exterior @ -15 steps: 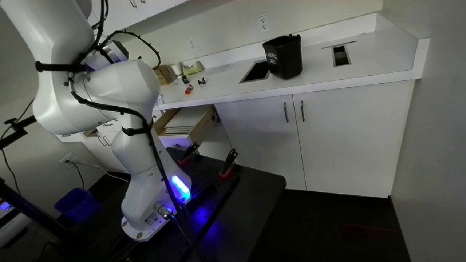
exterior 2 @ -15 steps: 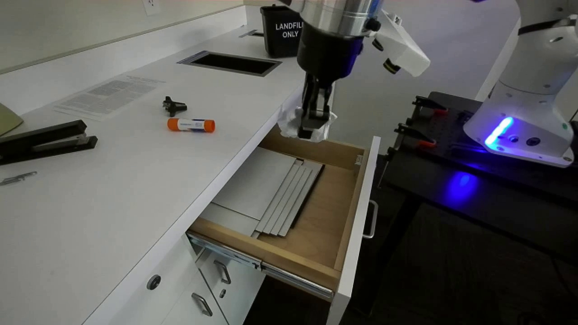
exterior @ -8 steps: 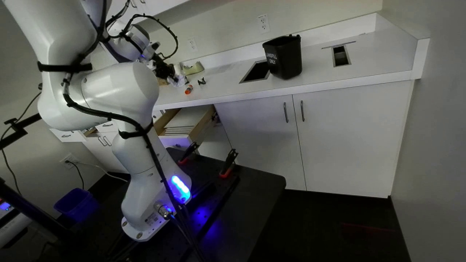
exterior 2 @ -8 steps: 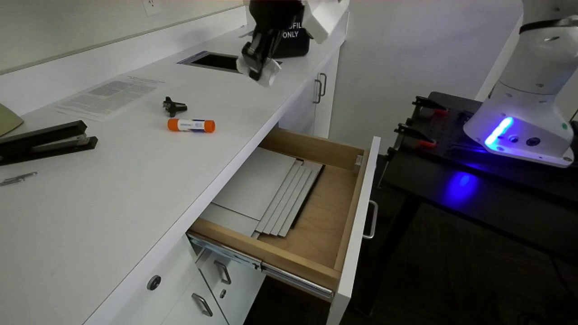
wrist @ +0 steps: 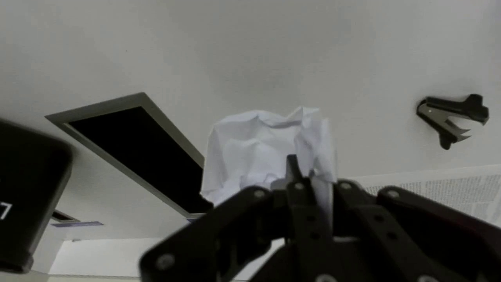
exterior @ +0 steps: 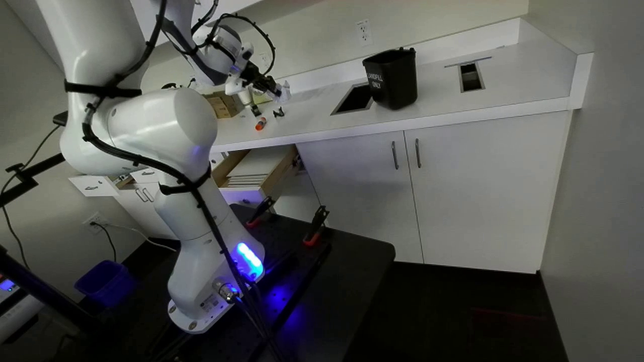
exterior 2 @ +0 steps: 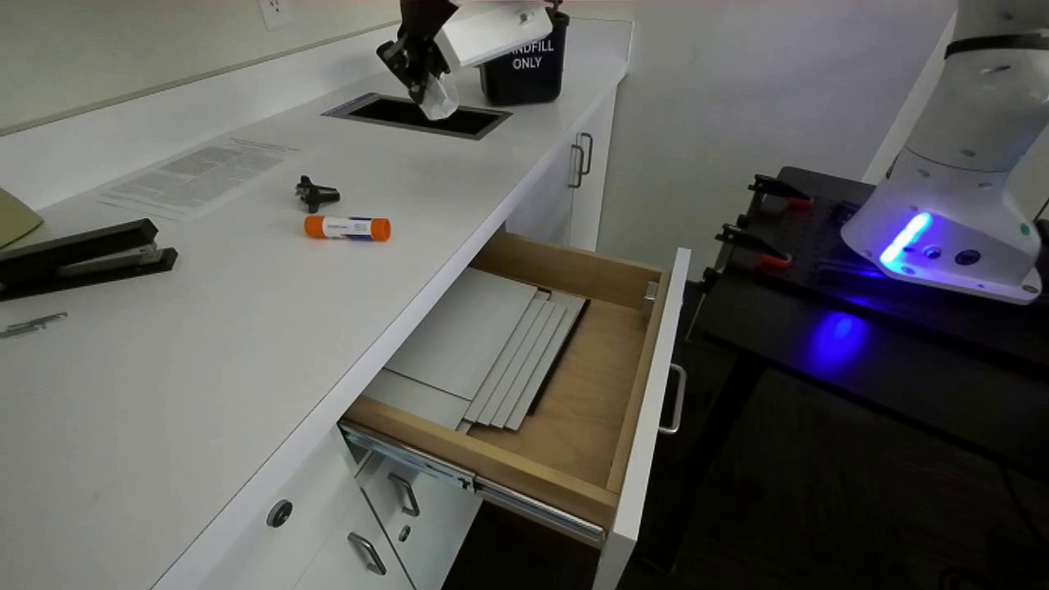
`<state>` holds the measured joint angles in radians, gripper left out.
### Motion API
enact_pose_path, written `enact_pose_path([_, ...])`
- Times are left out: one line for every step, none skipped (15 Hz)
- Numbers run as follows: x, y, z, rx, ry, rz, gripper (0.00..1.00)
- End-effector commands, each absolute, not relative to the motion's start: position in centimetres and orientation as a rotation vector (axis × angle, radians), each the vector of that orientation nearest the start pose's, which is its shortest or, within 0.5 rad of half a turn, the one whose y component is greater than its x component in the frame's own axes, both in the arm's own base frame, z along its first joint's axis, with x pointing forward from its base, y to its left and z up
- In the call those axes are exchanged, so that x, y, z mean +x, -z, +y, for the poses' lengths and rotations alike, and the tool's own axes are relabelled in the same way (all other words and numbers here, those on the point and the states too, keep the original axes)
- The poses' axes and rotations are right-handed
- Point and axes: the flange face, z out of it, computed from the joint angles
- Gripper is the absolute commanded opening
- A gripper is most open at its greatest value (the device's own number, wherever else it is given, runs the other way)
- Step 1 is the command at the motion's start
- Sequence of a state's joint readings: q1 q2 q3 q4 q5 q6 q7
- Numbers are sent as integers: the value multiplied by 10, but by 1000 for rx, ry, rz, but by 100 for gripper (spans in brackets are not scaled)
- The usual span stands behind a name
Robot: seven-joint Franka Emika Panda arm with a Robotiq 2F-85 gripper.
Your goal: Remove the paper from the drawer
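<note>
My gripper (wrist: 303, 176) is shut on a crumpled white paper (wrist: 254, 152) and holds it above the white counter. The paper also shows in both exterior views (exterior: 285, 92) (exterior 2: 440, 97), hanging from the gripper's fingertips (exterior: 274, 86) (exterior 2: 420, 80). In the wrist view the paper is partly covered by one fingertip and overlaps an edge of the counter opening. The drawer (exterior 2: 586, 393) stands pulled out below the counter, with light brown wooden inside and white front. Several grey-white flat panels (exterior 2: 467, 336) lie stacked in it. The drawer shows in an exterior view (exterior: 278, 177) too.
A rectangular dark opening (exterior 2: 422, 115) is cut in the counter, beside a black "LANDFILL ONLY" bin (exterior 2: 524, 74). A staple remover (exterior 2: 315, 194), a glue stick (exterior 2: 347, 228), a stapler (exterior 2: 82, 254) and a printed sheet (exterior 2: 201, 172) lie on the counter.
My gripper has carried the crumpled paper from above the drawer, past the counter's front edge, to over the counter near the opening. The drawer and its panels have not moved.
</note>
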<state>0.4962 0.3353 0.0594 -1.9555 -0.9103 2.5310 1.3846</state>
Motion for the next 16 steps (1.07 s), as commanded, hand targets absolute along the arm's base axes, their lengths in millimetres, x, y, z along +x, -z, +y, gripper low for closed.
enact_pose_path([562, -314, 342, -3124, 937, 377, 2])
enact_pose_path([565, -311, 342, -3117, 904, 392, 2])
enact_pose_path([568, -309, 344, -3101, 852, 397, 2])
enact_pose_path([569, -308, 345, -3085, 807, 416, 2])
enact_pose_path([570, -308, 347, -3076, 760, 422, 2])
enact_pose_path([570, -310, 350, -3066, 722, 434, 34])
enact_pose_path([569, -312, 352, -3059, 688, 435, 36])
enact_pose_path([568, -314, 354, -3054, 662, 439, 42])
enact_pose_path([567, -316, 356, -3049, 643, 444, 50])
enact_pose_path([567, -318, 357, -3042, 629, 445, 57])
enact_pose_path([567, -320, 359, -3036, 619, 446, 65])
enact_pose_path([567, -322, 360, -3032, 614, 448, 72])
enact_pose_path([566, -324, 361, -3029, 612, 450, 81])
enact_pose_path([566, -325, 362, -3026, 612, 450, 87])
enact_pose_path([565, -326, 363, -3024, 612, 445, 95])
enact_pose_path([564, -328, 365, -3023, 620, 443, 99])
